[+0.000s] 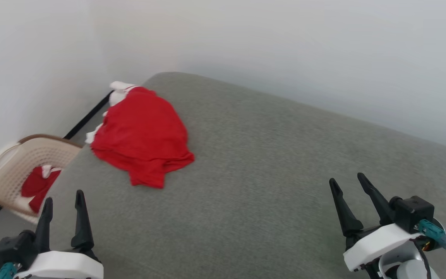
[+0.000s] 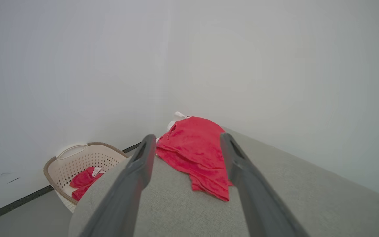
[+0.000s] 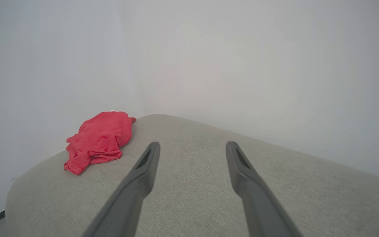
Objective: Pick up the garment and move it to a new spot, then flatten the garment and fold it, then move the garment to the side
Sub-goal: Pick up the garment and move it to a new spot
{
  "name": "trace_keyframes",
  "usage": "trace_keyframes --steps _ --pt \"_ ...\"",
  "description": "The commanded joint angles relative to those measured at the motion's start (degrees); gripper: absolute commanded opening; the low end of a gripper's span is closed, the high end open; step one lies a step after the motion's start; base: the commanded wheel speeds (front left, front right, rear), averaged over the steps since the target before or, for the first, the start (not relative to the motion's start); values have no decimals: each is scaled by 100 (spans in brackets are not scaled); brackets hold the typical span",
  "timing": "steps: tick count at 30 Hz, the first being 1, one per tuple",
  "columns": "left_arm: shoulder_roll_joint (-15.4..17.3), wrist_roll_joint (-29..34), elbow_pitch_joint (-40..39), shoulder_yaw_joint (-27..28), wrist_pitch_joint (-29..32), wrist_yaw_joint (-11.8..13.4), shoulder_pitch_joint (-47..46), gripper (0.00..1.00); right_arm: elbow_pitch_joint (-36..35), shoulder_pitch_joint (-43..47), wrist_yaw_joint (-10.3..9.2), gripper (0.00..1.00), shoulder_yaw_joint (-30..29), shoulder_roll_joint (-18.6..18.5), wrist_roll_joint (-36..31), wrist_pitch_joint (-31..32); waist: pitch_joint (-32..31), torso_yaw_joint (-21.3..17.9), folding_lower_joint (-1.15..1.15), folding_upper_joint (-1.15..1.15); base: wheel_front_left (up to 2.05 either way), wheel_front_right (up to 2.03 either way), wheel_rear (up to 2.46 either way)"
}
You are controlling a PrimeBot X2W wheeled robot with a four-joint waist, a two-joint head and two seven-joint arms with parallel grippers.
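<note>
Garment [image 1: 141,135] sits left of centre, so scanning from the left you meet two things before it. First, at the far left, a beige perforated basket [image 1: 14,162] stands on the floor just off the left edge of the grey upholstered surface [image 1: 269,174]. Some red and white cloth [image 1: 37,186] lies inside it. Next, at the near left, your left gripper [image 1: 63,196] hovers by that same edge, its two dark fingers spread apart with nothing between them. Then the red piece itself: it lies crumpled in a loose heap on the surface's far left part, close to the left edge and the rounded far corner. White sleeve fabric pokes out along its left and far sides. It is well apart from both grippers. At the near right, your right gripper [image 1: 347,179] is over bare upholstery, fingers likewise parted and empty.
</note>
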Motion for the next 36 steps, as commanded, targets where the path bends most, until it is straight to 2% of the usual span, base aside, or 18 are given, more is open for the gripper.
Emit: trace_keyframes --steps 1,10,18,23,27,36 --pt "7 1 -16 20 24 49 66 100 26 -62 0 100 30 29 53 -31 -22 202 0 0 0 0 0" --pt "-56 -48 -68 91 -59 146 69 100 20 -209 0 100 100 -66 57 5 116 320 0 0 0 0 0" --pt "-12 -61 414 -25 40 78 -561 100 -23 -55 0 100 -35 -171 39 19 198 340 0 0 0 0 0" --pt "168 -109 949 20 86 13 -1331 100 -285 -134 -1 100 -90 -324 -38 178 529 65 0 0 0 0 0" --pt "325 -151 1592 28 40 -137 -2017 100 -561 -230 -1 100 -104 -489 -58 341 877 -200 0 0 0 0 0" --pt "458 -222 3166 -34 -43 -403 -3536 100 -1247 -433 -1 100 -237 -918 -14 626 1715 -704 0 0 0 0 0"
